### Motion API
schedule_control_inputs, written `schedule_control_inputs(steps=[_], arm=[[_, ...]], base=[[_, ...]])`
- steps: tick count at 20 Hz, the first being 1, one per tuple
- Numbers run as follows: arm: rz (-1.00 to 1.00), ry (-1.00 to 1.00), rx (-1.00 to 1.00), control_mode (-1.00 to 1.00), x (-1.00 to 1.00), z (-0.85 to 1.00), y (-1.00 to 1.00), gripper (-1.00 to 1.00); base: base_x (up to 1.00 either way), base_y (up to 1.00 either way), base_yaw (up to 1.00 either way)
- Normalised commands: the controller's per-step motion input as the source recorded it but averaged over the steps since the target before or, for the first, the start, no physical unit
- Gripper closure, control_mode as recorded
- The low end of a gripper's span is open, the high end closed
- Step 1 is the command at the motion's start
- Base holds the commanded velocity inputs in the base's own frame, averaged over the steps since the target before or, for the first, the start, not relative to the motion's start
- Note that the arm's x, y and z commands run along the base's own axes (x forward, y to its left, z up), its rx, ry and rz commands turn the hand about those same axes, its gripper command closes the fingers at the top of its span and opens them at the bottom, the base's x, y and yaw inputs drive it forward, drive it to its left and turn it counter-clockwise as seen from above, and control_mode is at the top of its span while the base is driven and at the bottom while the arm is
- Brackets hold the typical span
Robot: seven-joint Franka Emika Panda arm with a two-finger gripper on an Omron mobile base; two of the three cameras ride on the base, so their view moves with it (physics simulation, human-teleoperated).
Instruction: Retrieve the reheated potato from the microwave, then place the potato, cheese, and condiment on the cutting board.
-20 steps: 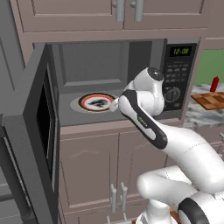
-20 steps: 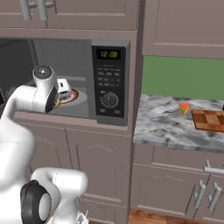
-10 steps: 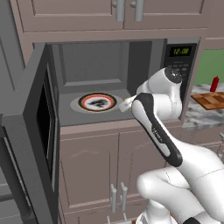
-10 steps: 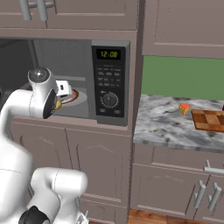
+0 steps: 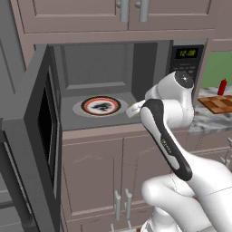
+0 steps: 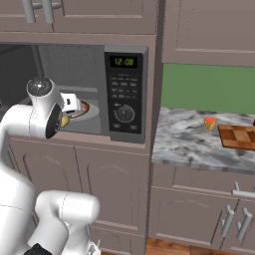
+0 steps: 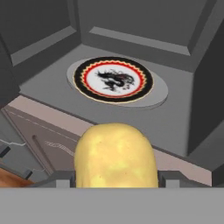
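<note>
Potato (image 7: 115, 154) clamped between the gripper (image 7: 116, 177) fingers, just outside the open microwave (image 5: 104, 77) front (plate (image 7: 113, 80) inside, bare), well left of cheese (image 6: 210, 122) and cutting board (image 6: 239, 137).

the potato (image 7: 115, 155) was pale yellow; the plate (image 7: 113, 80) was white with a black dragon, red-and-black rim.

cabinets (image 6: 89, 189): mauve, metal handles | counter (image 6: 184, 144): grey marble | wall (image 6: 209, 89): green | floor (image 6: 199, 247): wood
</note>
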Motion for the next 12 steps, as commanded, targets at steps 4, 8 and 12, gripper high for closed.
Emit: schedule_control_inputs(steps=[4, 8, 12], arm=[[0.0, 0.0, 0.0, -1.0, 0.0, 0.0, 0.0, 1.0], [0.0, 0.0, 0.0, -1.0, 0.0, 0.0, 0.0, 1.0], [0.0, 0.0, 0.0, -1.0, 0.0, 0.0, 0.0, 1.0]], base=[[0.0, 0.0, 0.0], [0.0, 0.0, 0.0], [0.0, 0.0, 0.0]])
